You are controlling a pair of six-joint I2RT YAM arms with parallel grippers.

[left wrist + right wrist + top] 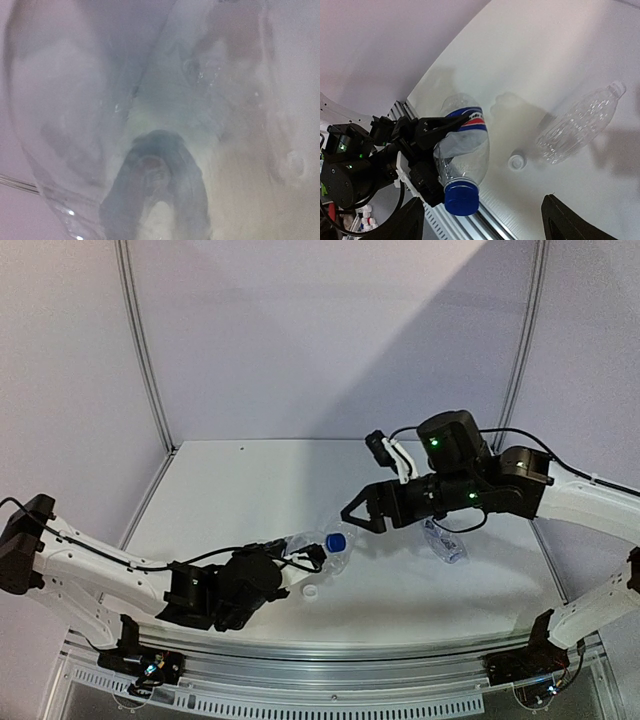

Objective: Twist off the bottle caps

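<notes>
- Labelled bottle [465, 145]: clear, dented plastic with a blue band and a red-and-white stripe. Its blue cap [461, 197] is on.
- The left gripper [298, 558] is clamped round its body and holds it off the table [250, 490], near the front middle.
- Seen from above, its long axis runs from 8 to 2 o'clock. The cap end faces the right gripper [358, 515].
- The right gripper is near the cap but apart from it. Its fingers are spread wide with nothing between them.
- Plain bottle [580, 125]: clear and ribbed, lying on its side under the right arm. In the right wrist view its open neck [618, 87] points to 2 o'clock.
- Loose cap [516, 161]: white, alone on the table, at 7 o'clock from the blue cap seen from above.
- The left wrist view shows only blurred clear plastic.
- The table is white and matte, with an aluminium rail [330, 680] along its near edge.
- The walls [330, 330] are pale lilac-grey, with metal posts [145, 345] in the corners.
</notes>
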